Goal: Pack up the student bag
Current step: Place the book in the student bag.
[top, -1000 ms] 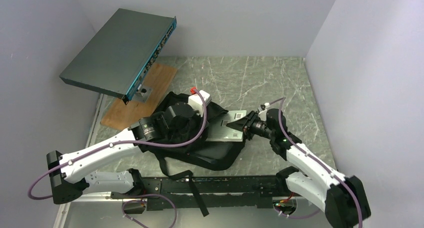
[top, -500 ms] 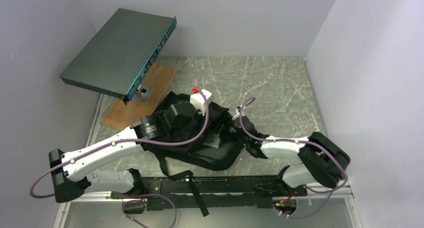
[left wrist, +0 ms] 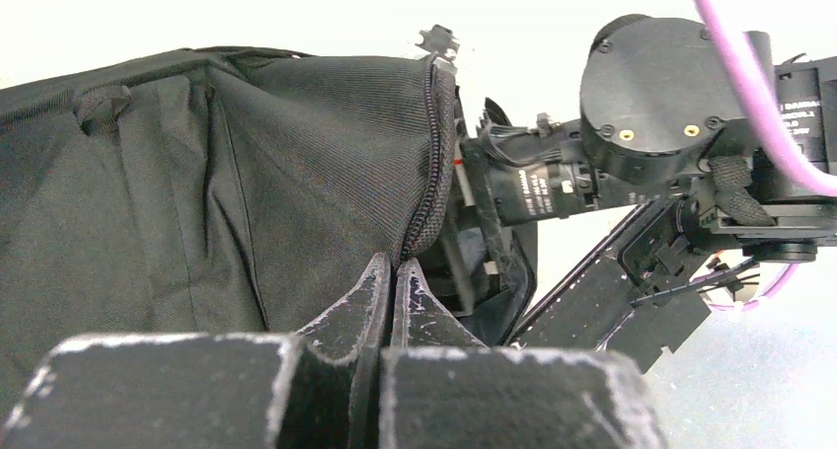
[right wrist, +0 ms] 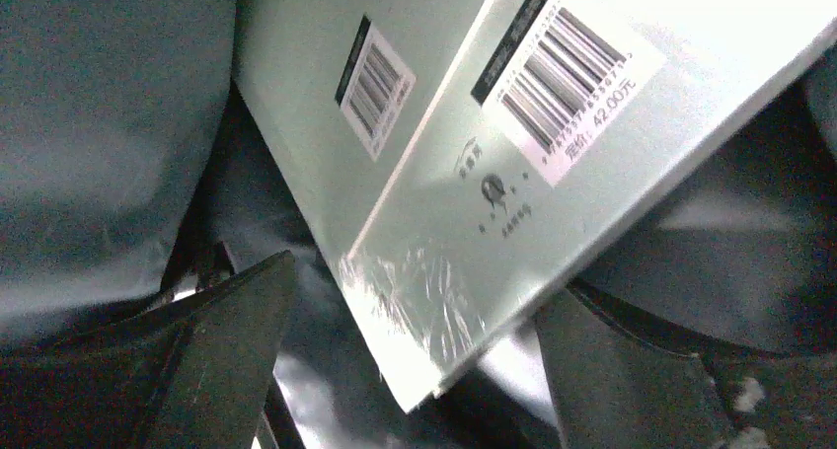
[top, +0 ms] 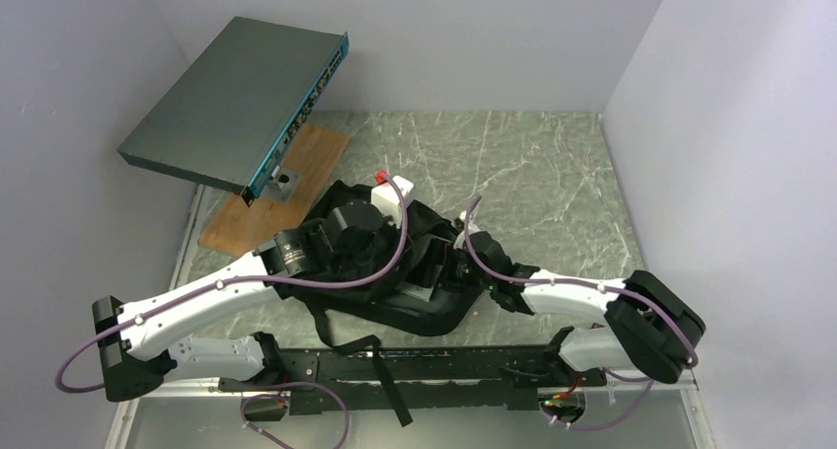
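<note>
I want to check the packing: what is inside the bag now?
A pale barcoded book lies over a second book, between the open right gripper's fingers. The bag's fabric hides the rest.

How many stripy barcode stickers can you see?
2. One white barcode sticker is on the left pale grey cover; the second sticker is on the brighter cover overlapping it. Others may be hidden.
</note>
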You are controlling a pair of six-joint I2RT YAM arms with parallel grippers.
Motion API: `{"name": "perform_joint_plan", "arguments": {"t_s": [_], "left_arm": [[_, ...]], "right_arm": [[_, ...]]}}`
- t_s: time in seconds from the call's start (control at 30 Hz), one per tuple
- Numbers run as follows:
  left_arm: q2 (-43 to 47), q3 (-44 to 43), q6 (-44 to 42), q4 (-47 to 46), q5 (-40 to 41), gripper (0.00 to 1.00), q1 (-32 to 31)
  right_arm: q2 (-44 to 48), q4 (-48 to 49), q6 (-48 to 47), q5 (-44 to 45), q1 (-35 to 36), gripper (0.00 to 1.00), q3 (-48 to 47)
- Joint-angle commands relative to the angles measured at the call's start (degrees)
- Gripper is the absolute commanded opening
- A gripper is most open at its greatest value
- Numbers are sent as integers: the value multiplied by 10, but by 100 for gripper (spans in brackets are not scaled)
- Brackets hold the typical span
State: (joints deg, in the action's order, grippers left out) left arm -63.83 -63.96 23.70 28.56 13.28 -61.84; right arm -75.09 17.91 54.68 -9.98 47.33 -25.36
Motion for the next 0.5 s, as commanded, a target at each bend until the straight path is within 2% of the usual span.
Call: {"name": "perform_joint_plan", "arguments": {"t_s": [0.0,0.03,0.1,0.17,0.27,0.4,0.47], "left_arm": [[24,-5,12,-50,-13,0,-1],[23,-6,13,-51,-14,0,-1],[17,-10,15,-52,-19,0,-1],[11,-15,17,-50,-24,0,-1],[5,-22,20,-51,-29,0,-1],[5,-27,21,-44,-22,0,-1],[9,-25,22,-39,-14,0,-1]], "right_arm": [[39,43,-42,-23,1,73,21],[34,44,-42,-21,1,61,14],[5,55,-50,-21,1,50,-14],[-34,90,-54,-23,2,33,-48],[-109,160,-18,-33,2,16,-101],[-182,300,59,-39,10,17,-117],[-192,346,81,-40,10,30,-103]]}}
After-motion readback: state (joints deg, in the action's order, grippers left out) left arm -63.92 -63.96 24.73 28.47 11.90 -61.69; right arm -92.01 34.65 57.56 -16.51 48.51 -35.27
